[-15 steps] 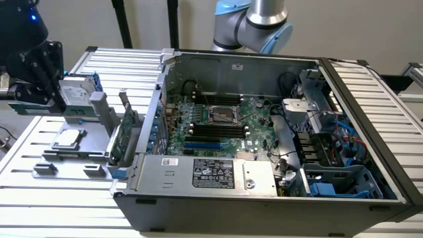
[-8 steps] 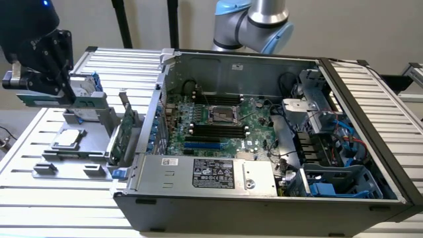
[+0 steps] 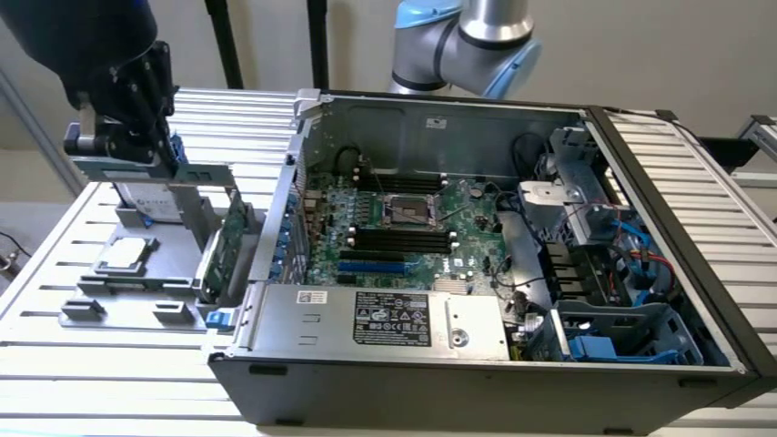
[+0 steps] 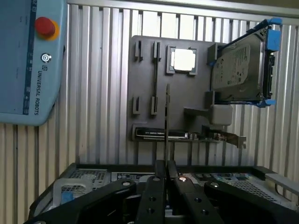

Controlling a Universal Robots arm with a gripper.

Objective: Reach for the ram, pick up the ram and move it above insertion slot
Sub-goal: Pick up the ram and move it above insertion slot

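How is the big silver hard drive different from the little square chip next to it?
The hard drive is much bigger than the processor chip. The hard drive stands up on its edge, while the processor chip lies flat in its pocket. The hard drive has blue pieces at its corners; the processor chip has none. Both are silvery and sit on the grey holder.

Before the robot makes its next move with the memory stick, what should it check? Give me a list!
1. Jaws shut on the ram: ok. The thin strip, seen edge-on, is pinched between them.
2. Ram straight in the jaws: ok. It lines up with them in the wrist view.
3. Ram above the memory slots: not ok. The jaws are over the grey tray at the exterior view's left, outside the computer case.
4. Memory slots free: ok. The black slots look empty.
5. Room to pass the upright hard drive: cannot tell.
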